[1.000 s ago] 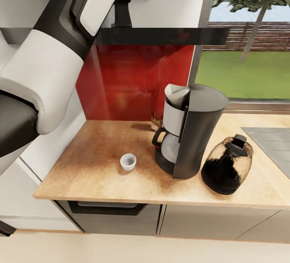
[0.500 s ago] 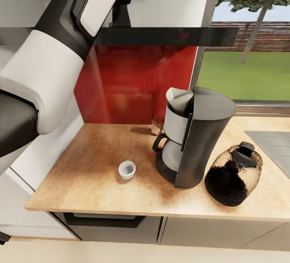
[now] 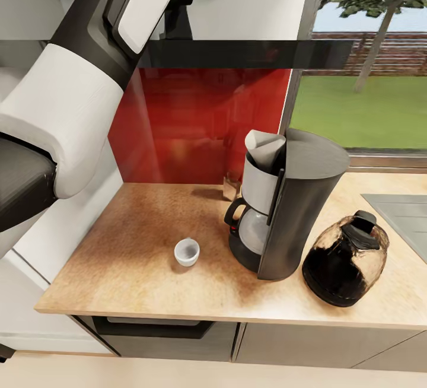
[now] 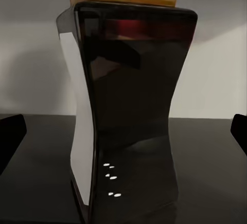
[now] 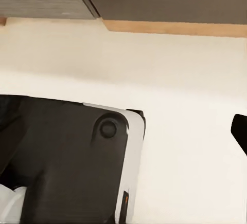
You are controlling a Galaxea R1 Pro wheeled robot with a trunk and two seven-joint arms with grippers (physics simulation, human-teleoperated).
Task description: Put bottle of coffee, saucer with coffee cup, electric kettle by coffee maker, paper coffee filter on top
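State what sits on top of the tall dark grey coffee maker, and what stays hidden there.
An off-white folded paper cone filter stands in the white basket of the tall dark grey coffee maker. The basket's inside is covered by the filter and cannot be seen.

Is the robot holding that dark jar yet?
Not yet. The bottle of coffee stands on the kitchen shelf, between the open left pincer's fingertips, untouched.

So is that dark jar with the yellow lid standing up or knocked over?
Upright. In the left wrist view the bottle of coffee stands on its base on the black kitchen shelf, golden lid on top.
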